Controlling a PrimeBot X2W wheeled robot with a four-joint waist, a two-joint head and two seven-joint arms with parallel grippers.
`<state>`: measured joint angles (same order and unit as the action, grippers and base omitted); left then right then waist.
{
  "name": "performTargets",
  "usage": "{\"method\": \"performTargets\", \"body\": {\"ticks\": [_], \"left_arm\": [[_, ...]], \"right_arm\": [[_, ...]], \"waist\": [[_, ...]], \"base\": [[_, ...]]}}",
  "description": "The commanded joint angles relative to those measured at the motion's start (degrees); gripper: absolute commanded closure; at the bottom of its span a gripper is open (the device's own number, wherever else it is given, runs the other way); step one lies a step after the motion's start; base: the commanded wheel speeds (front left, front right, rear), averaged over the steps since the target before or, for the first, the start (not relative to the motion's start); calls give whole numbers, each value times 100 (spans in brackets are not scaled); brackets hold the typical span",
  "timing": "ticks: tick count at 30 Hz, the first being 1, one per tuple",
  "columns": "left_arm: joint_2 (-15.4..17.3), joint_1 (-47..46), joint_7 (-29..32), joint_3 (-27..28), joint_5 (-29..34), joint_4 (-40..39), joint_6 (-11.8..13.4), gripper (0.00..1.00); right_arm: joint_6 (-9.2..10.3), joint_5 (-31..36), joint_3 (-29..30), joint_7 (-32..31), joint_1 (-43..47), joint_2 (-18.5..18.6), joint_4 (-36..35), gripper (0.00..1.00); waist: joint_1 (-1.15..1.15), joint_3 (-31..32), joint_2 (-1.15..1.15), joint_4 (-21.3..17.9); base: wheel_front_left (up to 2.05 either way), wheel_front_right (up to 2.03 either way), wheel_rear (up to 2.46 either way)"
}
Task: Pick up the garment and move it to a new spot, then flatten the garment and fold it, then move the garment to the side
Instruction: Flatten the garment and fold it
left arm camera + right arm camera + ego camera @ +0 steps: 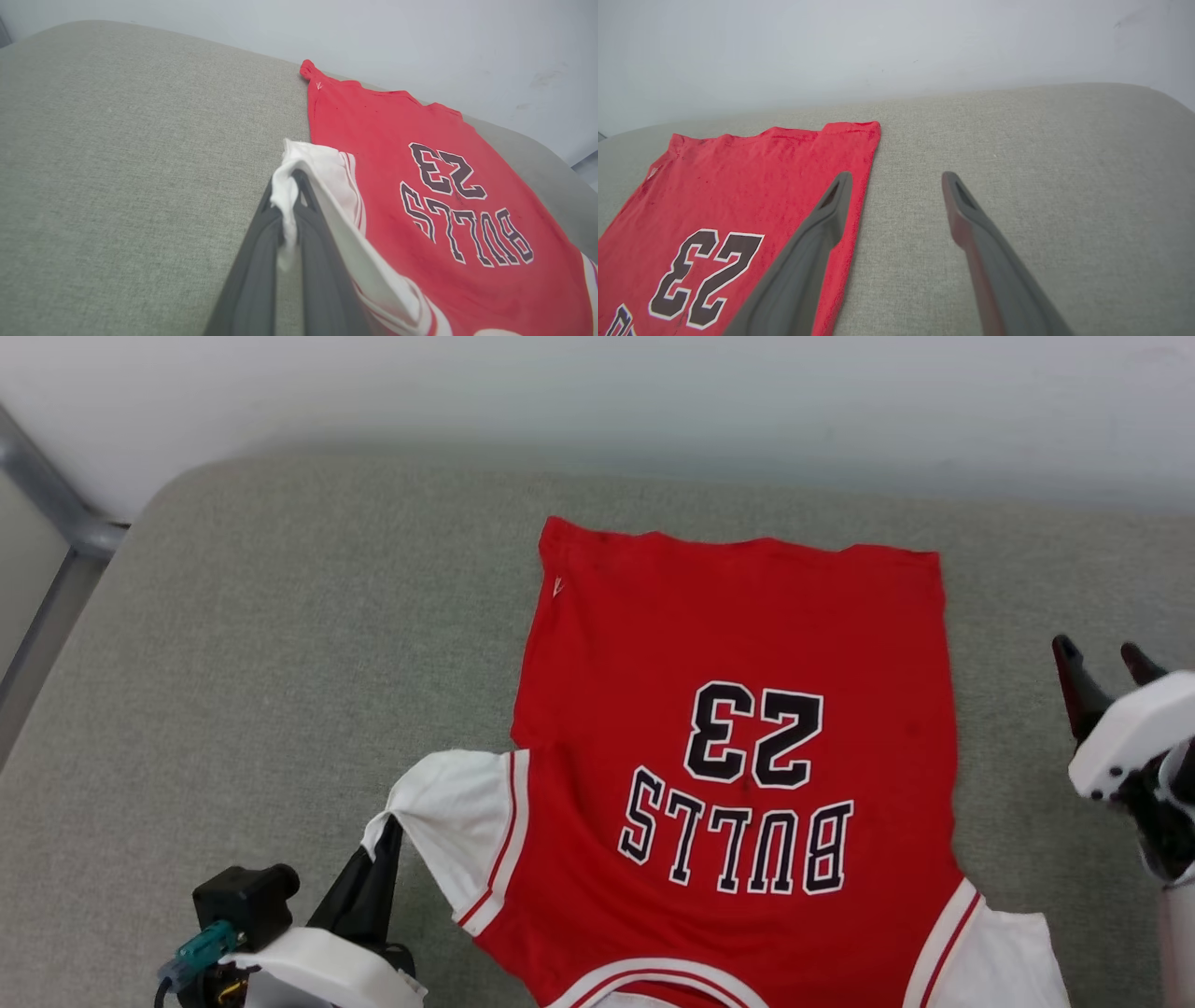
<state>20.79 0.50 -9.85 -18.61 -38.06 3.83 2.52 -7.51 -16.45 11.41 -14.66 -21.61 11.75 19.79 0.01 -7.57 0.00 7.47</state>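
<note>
Both reaching forward, left gripper (292, 179) pinching sleeve (457, 812) of garment (738, 644), right gripper (896, 179) spread alongside.

The red jersey (738, 644) is covering the middle of the grey-green cushion (280, 663). At its 9 o'clock a wide bare stretch is lying open, giving a gripper much room. At 12 o'clock only a narrow band is lying free before the white wall (597, 392), which is closing that way. At 10 o'clock a grey metal rail (56, 513) is bordering the cushion. At 3 o'clock the bare strip is narrower, and the right gripper (1100, 653) is hanging there, fingers spread. At 7 o'clock the left gripper (392, 831) is pinching the white sleeve (457, 812) and occupying that corner.
</note>
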Motion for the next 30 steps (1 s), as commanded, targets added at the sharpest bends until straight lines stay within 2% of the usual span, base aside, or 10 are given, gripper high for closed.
{"method": "performTargets", "body": {"ticks": [1, 8, 14, 21, 26, 27, 28, 29, 30], "left_arm": [[-32, -132, -34, -33, 40, -61, -38, 100], [-152, -675, -129, -245, 258, -276, -166, 100], [-283, -1059, -227, -413, 387, -394, -320, 100], [-433, -1311, -355, -491, 469, -404, -441, 100], [-513, -1341, -418, -527, 493, -327, -491, 100], [-529, -1335, -432, -529, 489, -304, -487, 100], [-540, -1330, -440, -527, 490, -283, -491, 100], [-552, -1325, -452, -527, 492, -268, -497, 100], [-559, -1320, -448, -527, 494, -249, -498, 100]], "right_arm": [[4, 6, -9, -134, -292, 49, 127, 0], [4, 214, 59, -1302, -1989, 431, 1145, 0], [4, 674, 78, -2051, -2927, 654, 1620, 0], [4, 1028, 84, -2589, -3340, 715, 1998, 0], [4, 1039, 156, -3457, -3079, 600, 2569, 0], [4, 985, 232, -3653, -3022, 557, 2671, 20], [4, 991, 282, -3866, -2966, 531, 2746, 78], [4, 1019, 355, -3984, -2934, 522, 2769, 100], [4, 1034, 411, -4072, -2946, 500, 2755, 100]], "waist": [[-1, -430, 0, 309], [-1, -1202, 0, 706], [-1, -1705, 0, 1037], [-1, -2107, 0, 1289], [-1, -2193, 0, 1361], [-1, -2191, 0, 1367], [-1, -2184, 0, 1369], [-1, -2175, 0, 1372], [-1, -2164, 0, 1375]], "base": [[0, 0, 0], [0, 0, 0], [0, 0, 0], [0, 0, 0], [0, 0, 0], [0, 0, 0], [0, 0, 0], [0, 0, 0], [0, 0, 0]]}}
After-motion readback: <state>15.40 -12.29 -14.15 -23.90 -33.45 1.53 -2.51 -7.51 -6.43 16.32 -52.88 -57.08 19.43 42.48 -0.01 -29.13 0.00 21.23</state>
